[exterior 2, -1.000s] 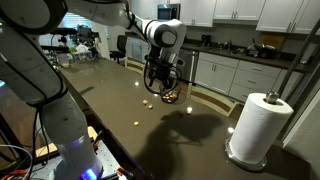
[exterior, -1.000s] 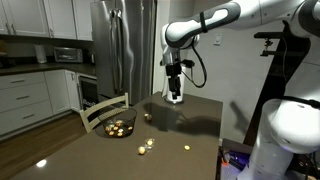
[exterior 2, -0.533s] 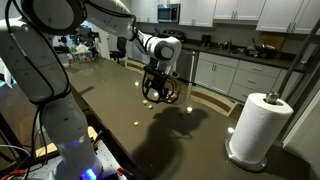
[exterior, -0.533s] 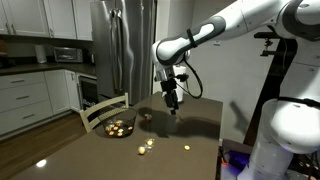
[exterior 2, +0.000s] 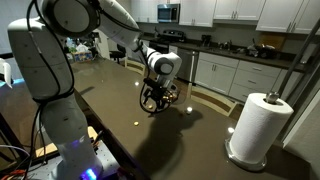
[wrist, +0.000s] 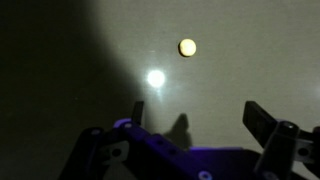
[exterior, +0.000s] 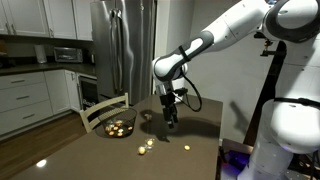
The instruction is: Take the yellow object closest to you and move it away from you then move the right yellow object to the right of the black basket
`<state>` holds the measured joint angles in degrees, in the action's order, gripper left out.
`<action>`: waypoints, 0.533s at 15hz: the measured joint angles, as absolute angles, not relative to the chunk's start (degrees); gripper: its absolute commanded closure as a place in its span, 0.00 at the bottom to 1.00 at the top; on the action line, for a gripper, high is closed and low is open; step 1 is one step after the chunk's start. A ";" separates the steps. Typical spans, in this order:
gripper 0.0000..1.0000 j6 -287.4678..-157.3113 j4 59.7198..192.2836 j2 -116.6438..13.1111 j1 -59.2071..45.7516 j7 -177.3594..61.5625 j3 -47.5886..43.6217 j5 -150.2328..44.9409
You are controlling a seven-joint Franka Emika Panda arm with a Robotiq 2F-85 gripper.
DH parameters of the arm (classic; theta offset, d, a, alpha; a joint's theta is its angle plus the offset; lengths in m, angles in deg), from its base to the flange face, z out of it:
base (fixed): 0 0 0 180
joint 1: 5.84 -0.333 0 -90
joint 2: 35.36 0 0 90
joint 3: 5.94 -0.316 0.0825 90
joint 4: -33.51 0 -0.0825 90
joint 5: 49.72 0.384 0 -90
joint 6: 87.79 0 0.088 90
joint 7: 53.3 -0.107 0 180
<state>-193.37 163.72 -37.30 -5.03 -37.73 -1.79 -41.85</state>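
Note:
My gripper (exterior: 170, 120) hangs low over the dark table, right of the black basket (exterior: 106, 130), which holds several yellow pieces. In the wrist view the jaws (wrist: 197, 118) are open and empty, with a small round yellow piece (wrist: 187, 46) on the table ahead of them. Loose yellow pieces lie near the table's front: two close together (exterior: 145, 146) and one further right (exterior: 186, 148). In an exterior view the gripper (exterior 2: 152, 100) is just above the table, and one yellow piece (exterior 2: 137, 123) lies in front of it.
A wooden chair (exterior: 104, 108) stands against the table beside the basket. A paper towel roll (exterior 2: 256, 125) stands on the table's end. A bright glare spot (wrist: 155, 78) lies on the table. A steel fridge (exterior: 120, 45) and cabinets are behind.
The arm has moved almost straight down over the same part of the table, and the gripper now sits lower, close above the tabletop. The jaws stay open.

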 measured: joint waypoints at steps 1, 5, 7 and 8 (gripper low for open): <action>0.00 -193.79 164.41 -37.72 -4.97 -37.73 -1.79 -40.95; 0.00 -194.31 166.74 -38.74 -4.52 -37.73 -1.79 -38.75; 0.00 -194.67 167.80 -38.86 -4.49 -37.73 -1.81 -38.30; 0.00 -195.62 168.40 -38.92 -4.49 -37.80 -1.87 -38.28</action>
<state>-195.62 168.40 -38.92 -4.49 -37.80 -1.87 -38.28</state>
